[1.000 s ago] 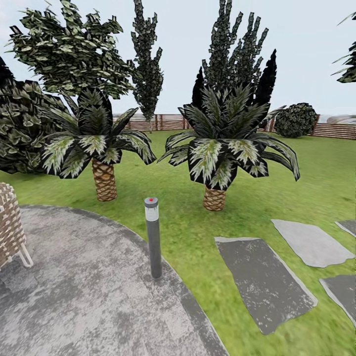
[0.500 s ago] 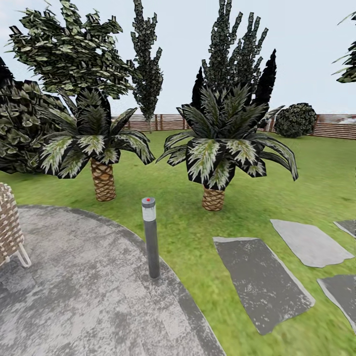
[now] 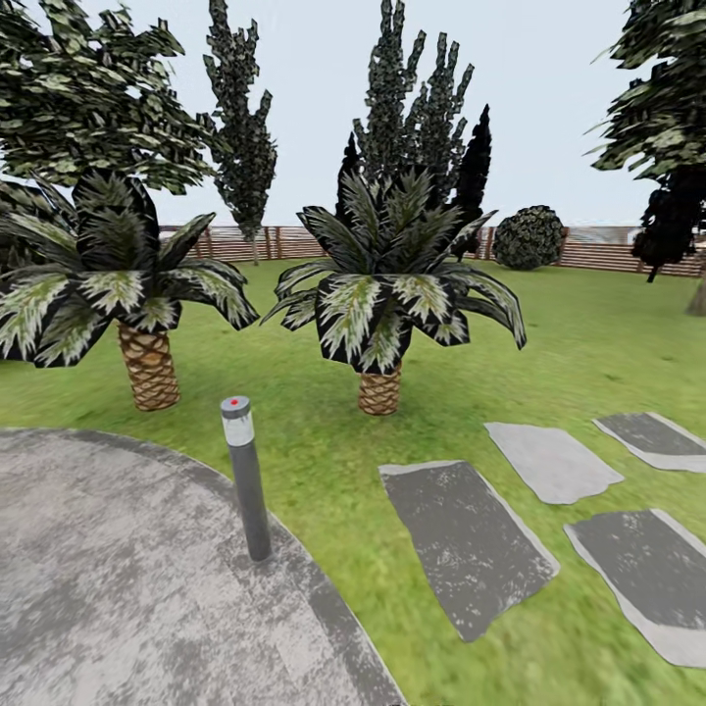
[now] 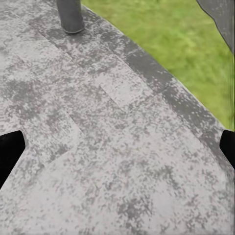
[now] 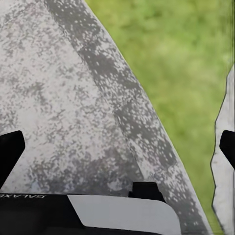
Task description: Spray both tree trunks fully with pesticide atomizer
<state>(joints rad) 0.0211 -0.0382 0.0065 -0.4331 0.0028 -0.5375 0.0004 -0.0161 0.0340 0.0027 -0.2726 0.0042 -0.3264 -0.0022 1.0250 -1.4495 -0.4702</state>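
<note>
garden lawn | paved patio | grey bollard lamp, red dot

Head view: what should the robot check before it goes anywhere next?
1. Atomizer located: cannot tell where it lies.
2. Left gripper free: ok, jaws wide apart over the paving, nothing between them.
3. Right gripper free: ok, jaws wide apart, nothing between them.
4. Bollard lamp avoided: not ok, it stands close ahead at the paving's edge; probably steer round it.
5. Target trunks ahead: not ok, the two nearest plants are palms with scaly trunks.
</note>
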